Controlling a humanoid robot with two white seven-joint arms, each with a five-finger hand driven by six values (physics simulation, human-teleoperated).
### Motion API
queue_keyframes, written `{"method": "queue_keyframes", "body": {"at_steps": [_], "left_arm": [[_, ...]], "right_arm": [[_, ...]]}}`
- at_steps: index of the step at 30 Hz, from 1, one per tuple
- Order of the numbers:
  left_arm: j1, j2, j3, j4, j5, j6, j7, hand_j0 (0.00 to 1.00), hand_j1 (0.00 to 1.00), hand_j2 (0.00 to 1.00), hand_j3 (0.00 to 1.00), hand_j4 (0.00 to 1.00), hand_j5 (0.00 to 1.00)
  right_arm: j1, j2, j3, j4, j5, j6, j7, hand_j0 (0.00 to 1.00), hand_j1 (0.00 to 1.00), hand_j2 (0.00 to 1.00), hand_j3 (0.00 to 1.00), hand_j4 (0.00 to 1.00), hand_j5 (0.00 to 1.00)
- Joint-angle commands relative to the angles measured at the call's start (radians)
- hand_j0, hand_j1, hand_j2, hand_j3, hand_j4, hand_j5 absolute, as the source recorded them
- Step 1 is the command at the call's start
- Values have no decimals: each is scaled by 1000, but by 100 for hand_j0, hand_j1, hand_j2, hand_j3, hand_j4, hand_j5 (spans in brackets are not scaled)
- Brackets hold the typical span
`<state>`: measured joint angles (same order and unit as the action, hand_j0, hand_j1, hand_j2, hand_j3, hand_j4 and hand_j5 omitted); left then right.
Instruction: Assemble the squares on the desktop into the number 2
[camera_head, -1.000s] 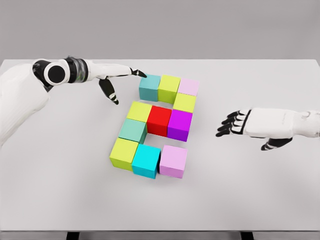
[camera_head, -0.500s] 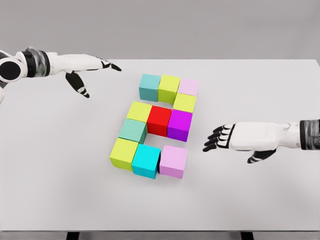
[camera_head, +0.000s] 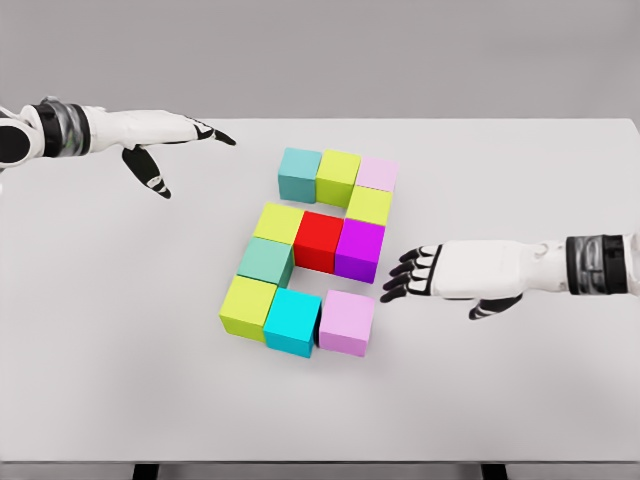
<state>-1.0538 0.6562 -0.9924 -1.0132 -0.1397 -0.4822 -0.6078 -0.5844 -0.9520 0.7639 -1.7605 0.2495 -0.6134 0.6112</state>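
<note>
Coloured cubes sit in the middle of the white table (camera_head: 520, 390). The top row is a teal cube (camera_head: 299, 171), a lime cube (camera_head: 338, 176) and a pale pink cube (camera_head: 377, 173). Below lie a yellow-green cube (camera_head: 370, 205), then a yellow cube (camera_head: 277, 221), a red cube (camera_head: 319, 240) and a magenta cube (camera_head: 360, 249). A mint cube (camera_head: 264, 260) follows, above a lime cube (camera_head: 247, 305), a cyan cube (camera_head: 293, 321) and a lilac cube (camera_head: 347, 322). My right hand (camera_head: 405, 274) is open, just right of the magenta cube. My left hand (camera_head: 185, 135) is open, far left of the teal cube.
The table's near edge runs along the bottom of the view, and a grey wall stands behind its far edge.
My left hand has pulled away from the teal cube to the far left. My right hand has slid left toward the magenta cube. The cubes have not moved.
</note>
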Motion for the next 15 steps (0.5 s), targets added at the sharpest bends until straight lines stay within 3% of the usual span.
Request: {"method": "queue_keyframes", "body": {"at_steps": [1, 15], "left_arm": [[2, 0, 1, 1, 5, 2, 0, 100, 100, 100, 100, 100, 100], [3, 2, 1, -4, 5, 0, 0, 100, 100, 100, 100, 100, 100]], "right_arm": [[0, 12, 0, 1, 8, 3, 0, 100, 100, 100, 100, 100, 100], [0, 15, 9, -1, 11, 3, 0, 100, 100, 100, 100, 100, 100]]}}
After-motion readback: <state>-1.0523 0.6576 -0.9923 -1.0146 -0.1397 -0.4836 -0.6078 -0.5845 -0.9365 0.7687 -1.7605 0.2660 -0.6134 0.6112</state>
